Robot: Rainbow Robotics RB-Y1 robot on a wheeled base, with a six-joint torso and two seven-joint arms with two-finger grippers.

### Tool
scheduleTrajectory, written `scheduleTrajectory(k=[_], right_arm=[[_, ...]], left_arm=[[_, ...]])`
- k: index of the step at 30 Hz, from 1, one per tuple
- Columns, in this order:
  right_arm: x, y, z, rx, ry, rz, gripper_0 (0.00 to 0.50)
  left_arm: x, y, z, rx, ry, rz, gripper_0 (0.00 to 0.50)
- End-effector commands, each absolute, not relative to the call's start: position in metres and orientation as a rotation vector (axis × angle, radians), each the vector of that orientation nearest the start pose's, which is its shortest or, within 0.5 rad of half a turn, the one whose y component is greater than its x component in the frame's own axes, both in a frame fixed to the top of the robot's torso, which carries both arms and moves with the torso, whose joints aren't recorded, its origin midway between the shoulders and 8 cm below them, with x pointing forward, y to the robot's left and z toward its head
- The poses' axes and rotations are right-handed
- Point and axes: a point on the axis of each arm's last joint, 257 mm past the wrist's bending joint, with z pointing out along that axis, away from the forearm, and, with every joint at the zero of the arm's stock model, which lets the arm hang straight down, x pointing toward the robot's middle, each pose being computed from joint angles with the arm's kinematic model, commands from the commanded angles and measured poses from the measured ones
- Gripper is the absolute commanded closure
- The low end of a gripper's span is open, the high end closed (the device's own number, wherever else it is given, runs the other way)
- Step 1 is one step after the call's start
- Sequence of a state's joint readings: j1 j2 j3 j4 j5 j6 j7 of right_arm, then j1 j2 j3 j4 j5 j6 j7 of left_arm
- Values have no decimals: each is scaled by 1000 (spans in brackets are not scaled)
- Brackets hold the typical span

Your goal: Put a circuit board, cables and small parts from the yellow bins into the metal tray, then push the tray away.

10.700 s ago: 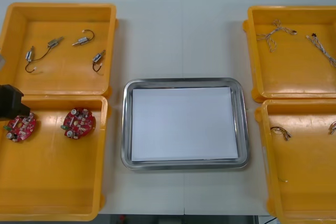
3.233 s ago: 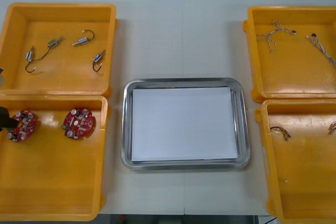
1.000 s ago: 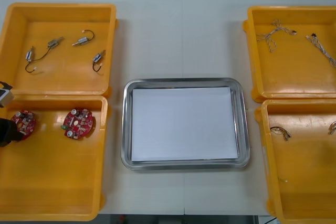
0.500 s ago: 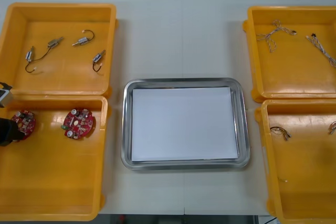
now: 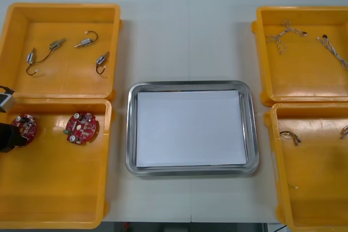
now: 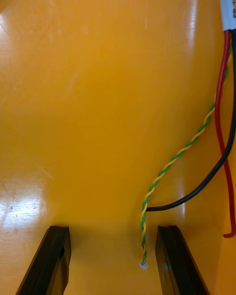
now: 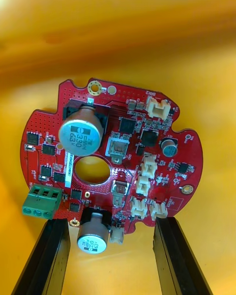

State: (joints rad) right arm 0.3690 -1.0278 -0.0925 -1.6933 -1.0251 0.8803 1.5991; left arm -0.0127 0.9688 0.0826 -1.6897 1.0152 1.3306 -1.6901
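Left gripper is being held spread, fingers flanking the near edge of a board, apparently lined up for a pinch. The board is lying in the bin at 9 o'clock of the tray. Right gripper is being held spread over cables, probably waiting.

I log two round red circuit boards lying flat and apart in the near left yellow bin: outer board, inner board. Small metal parts lie scattered in the far left yellow bin. Thin cables lie in the right bins. The metal tray, white inside, sits on the desk between the bins.
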Motion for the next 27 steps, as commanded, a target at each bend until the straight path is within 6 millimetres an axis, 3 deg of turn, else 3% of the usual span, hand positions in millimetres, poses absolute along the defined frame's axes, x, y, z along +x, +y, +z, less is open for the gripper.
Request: scheduleTrajectory(k=[1,3,5,7,10,15,19,27], right_arm=[[318,-508,-356,2,2660,-61,37],[317,-508,-356,0,2662,-62,303],[317,-507,-357,4,2661,-60,486],[317,-508,-356,1,2662,-60,500],[317,-508,-356,0,2662,-62,500],[322,-510,-351,4,2648,-67,500],[321,-512,-343,12,2658,-67,500],[319,-517,-299,-4,2697,-96,500]], left_arm=[[376,459,-293,292,2767,12,0],[375,458,-294,290,2768,7,0],[374,457,-294,289,2770,0,5],[374,457,-294,289,2770,-2,62],[373,455,-295,287,2771,-13,287],[373,453,-295,289,2771,-23,500],[371,452,-295,293,2772,-24,500],[372,450,-293,301,2768,-24,500]])
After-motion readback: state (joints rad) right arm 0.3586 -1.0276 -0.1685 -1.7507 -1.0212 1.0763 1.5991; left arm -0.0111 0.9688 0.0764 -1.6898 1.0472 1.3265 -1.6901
